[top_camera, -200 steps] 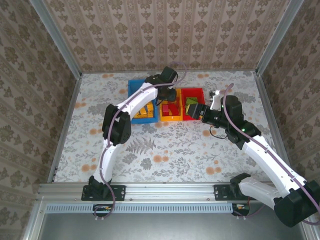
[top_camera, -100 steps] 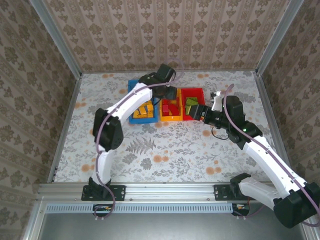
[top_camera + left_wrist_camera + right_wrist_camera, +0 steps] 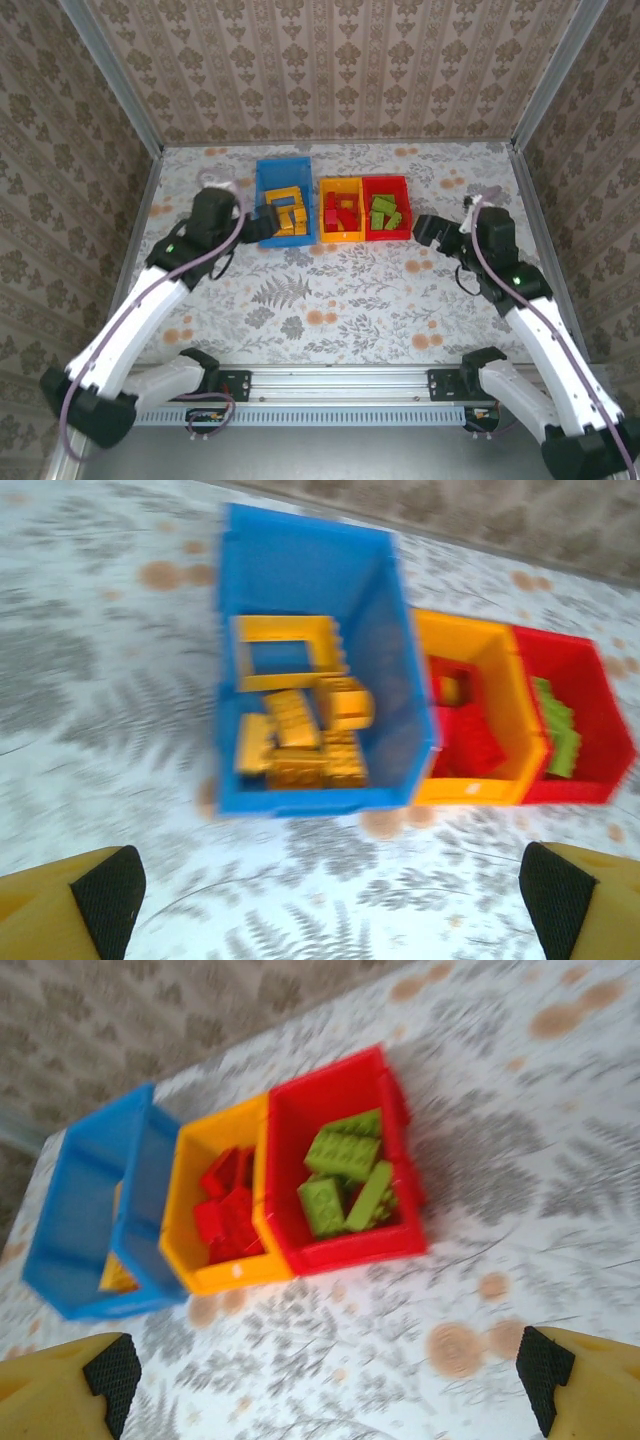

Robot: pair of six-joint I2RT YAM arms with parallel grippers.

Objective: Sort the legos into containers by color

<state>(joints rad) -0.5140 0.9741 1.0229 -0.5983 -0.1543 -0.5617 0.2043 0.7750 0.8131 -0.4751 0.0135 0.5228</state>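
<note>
Three containers stand side by side at the back of the table. The blue bin (image 3: 260,190) holds yellow legos (image 3: 300,740), among them an open frame (image 3: 288,650). Red legos (image 3: 228,1210) lie in the yellow-orange bin (image 3: 340,182), and green legos (image 3: 345,1175) lie in the red bin (image 3: 386,181). My left gripper (image 3: 266,228) hovers just left of the blue bin's near corner, open and empty, with its pads (image 3: 105,895) far apart. My right gripper (image 3: 426,228) hangs right of the red bin, also open and empty.
The floral table cover (image 3: 330,300) stretches bare between the bins and the arm bases. Metal rails (image 3: 330,385) run along the near edge, and wallpapered walls close in the left, right and back sides.
Both arms have pulled back from over the bins. The left arm swung up and to the left, and the right gripper drew back to the right. Both grippers now stand wide open.
</note>
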